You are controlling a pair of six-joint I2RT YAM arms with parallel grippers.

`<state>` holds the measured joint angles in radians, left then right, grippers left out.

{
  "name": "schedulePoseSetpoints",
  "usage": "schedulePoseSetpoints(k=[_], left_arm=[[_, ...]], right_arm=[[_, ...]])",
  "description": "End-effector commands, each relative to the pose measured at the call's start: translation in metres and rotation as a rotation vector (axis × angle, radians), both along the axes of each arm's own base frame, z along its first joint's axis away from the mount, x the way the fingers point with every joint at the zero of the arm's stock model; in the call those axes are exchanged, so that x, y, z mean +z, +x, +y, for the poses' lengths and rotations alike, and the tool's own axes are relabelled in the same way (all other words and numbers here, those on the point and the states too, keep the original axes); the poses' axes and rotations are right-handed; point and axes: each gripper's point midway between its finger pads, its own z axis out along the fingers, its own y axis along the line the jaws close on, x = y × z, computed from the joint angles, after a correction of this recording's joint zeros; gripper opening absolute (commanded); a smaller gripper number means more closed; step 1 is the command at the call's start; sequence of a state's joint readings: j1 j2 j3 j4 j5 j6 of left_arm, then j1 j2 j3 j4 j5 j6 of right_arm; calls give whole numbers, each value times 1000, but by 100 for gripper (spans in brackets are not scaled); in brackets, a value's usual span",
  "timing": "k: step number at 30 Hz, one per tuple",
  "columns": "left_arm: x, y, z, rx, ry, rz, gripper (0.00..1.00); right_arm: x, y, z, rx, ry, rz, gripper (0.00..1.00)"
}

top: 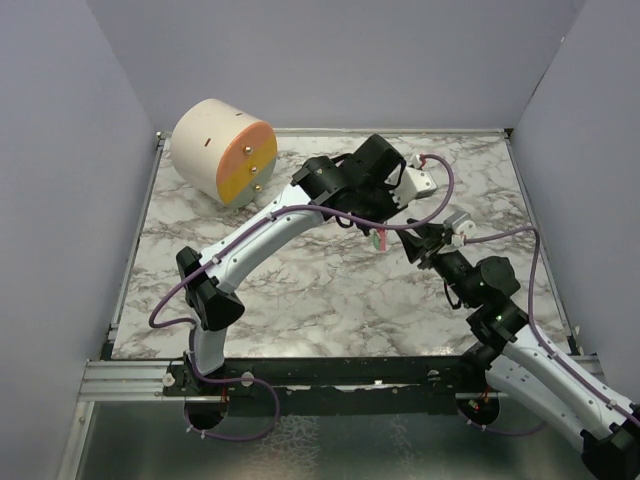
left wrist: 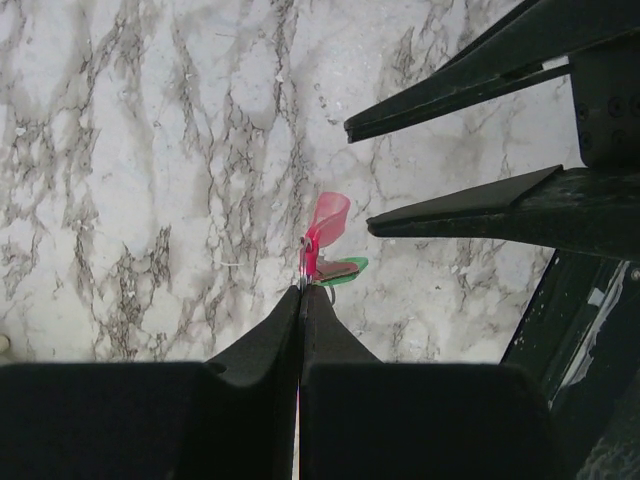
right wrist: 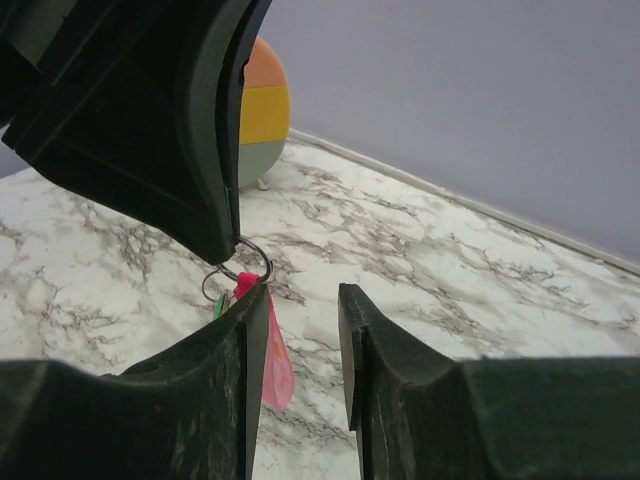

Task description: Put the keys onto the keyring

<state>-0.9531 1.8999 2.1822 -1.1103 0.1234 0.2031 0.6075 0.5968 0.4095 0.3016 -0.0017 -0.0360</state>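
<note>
Left jaws pinching keyring point(left wrist: 325, 225), marbled tabletop point(left wrist: 150, 150), lilac walls point(top: 350, 60)

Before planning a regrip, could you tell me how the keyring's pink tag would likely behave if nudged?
Probably floppy: the pink tag hangs curled below the metal ring pinched by the left gripper. Likely very light, being thin and small beside the right gripper, so it may swing rather than resist.
</note>
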Motion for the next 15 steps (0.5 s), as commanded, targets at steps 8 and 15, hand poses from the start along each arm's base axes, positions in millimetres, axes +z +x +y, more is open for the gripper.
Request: schedulePoseSetpoints(k=[8,15], left_arm=[[-1,-20,2,-125,26,42,0],[-1,-24,0,-143,17,57,0]], right_arm=[[-5,-5,27,144,-66,-18,32],[-2,-8,29,161,-58,-34,32]])
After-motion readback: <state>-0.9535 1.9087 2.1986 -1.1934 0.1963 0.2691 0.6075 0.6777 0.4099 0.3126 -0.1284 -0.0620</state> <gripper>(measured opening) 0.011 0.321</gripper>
